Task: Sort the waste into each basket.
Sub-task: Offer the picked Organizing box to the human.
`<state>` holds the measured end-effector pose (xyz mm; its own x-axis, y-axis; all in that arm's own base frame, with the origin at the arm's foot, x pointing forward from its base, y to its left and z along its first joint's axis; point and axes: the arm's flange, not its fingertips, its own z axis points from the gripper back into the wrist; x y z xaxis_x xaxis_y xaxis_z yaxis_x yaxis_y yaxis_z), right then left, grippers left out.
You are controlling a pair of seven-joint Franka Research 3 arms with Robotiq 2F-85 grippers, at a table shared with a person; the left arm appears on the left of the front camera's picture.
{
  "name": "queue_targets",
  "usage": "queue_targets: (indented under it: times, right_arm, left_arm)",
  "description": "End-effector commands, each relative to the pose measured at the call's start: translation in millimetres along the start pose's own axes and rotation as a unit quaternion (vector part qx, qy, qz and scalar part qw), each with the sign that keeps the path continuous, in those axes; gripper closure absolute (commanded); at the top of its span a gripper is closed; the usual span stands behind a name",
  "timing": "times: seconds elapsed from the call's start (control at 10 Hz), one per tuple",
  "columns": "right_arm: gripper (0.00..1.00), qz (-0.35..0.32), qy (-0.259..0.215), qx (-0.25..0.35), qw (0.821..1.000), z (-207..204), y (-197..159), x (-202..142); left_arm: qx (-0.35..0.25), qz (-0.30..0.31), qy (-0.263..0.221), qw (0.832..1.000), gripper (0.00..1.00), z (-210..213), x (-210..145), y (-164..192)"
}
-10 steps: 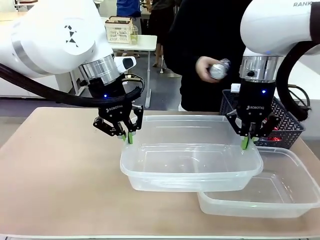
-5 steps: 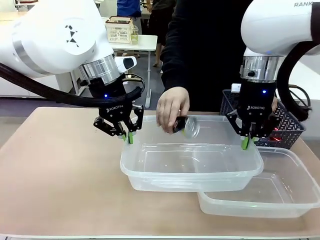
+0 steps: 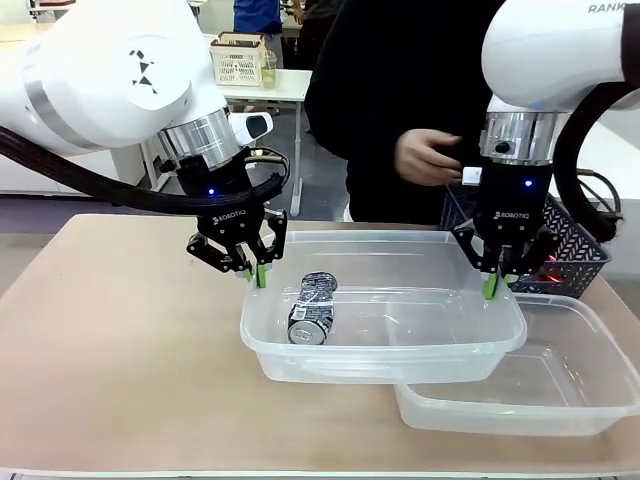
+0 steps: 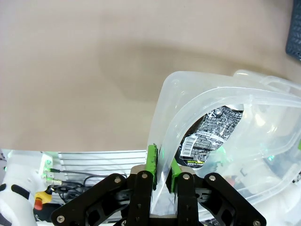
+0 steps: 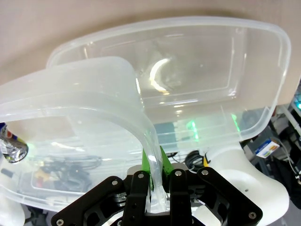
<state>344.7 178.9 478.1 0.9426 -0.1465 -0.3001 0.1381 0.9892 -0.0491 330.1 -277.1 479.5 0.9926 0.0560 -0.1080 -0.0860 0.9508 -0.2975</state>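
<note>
the big clear plastic tub (image 3: 420,345) sits in the middle of the frame, held up by its two ends. the left gripper (image 3: 255,272) pinches its left rim, the right gripper (image 3: 492,285) its right rim. a second clear tub (image 3: 560,395) lies lower right. a crumpled black-and-silver drink can (image 3: 311,308) lies inside the big tub's left part.

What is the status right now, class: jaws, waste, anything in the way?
Left gripper and right gripper each shut on the upper tub rim. One black-and-silver drink can lies inside. Person's hand above, clear of the tub.
</note>
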Motion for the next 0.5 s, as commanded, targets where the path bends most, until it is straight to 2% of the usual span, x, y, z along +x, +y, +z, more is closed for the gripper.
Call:
queue_targets:
  times: [0.0,0.4]
  right_arm:
    - [0.94,0.0,0.0,-0.004,1.0,4.7,-2.0,-0.5]
    - [0.94,0.0,0.0,-0.004,1.0,4.7,-2.0,-0.5]
  left_arm:
    - [-0.003,0.007,0.0,1.0,0.91,4.5,-4.2,1.1]
    - [-0.003,0.007,0.0,1.0,0.91,4.5,-4.2,1.1]
